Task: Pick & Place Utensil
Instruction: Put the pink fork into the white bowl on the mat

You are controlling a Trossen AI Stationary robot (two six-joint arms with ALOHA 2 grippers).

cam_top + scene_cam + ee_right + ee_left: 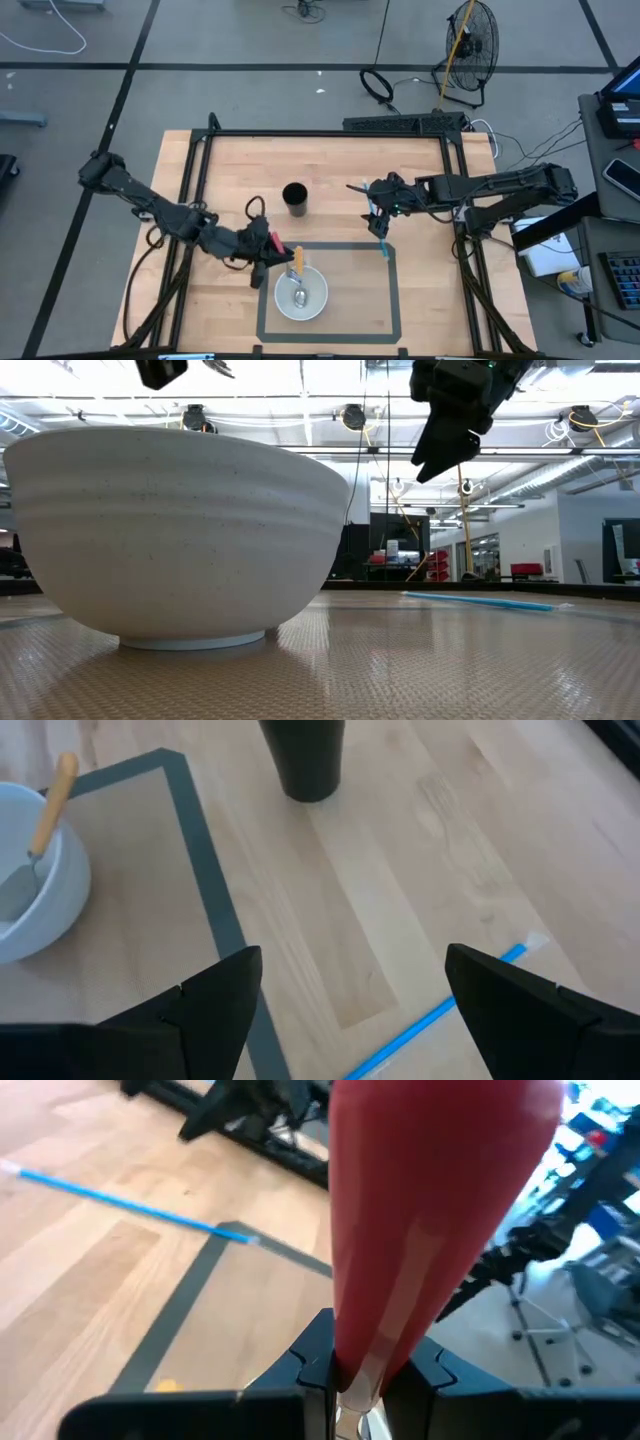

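My left gripper [267, 248] hovers at the white bowl's [301, 293] left rim, shut on a red-handled utensil [430, 1210]. The bowl sits inside a grey tape rectangle [392, 290]. In it lies a metal spoon [298, 293], its orange handle [52, 802] leaning on the rim. My right gripper [350, 975] is open and empty. It hangs above the table between a black cup [302, 758] and a blue straw [381, 245]. The straw lies flat across the tape's far right corner. My left gripper pinches the red utensil between its two fingers [318, 1358] at the narrow end of the handle [362, 1365], where a metal neck shows. The thick red handle sticks out past the fingertips away from the bowl. The utensil is clear of the table.
The black cup [295, 198] stands upright on the wood beyond the tape rectangle. Black frame rails [330, 133] run along the table's edges. Bare wood lies inside the tape, right of the bowl. The bowl [180, 540] fills the left of the low view, and the straw [480, 601] lies behind it.
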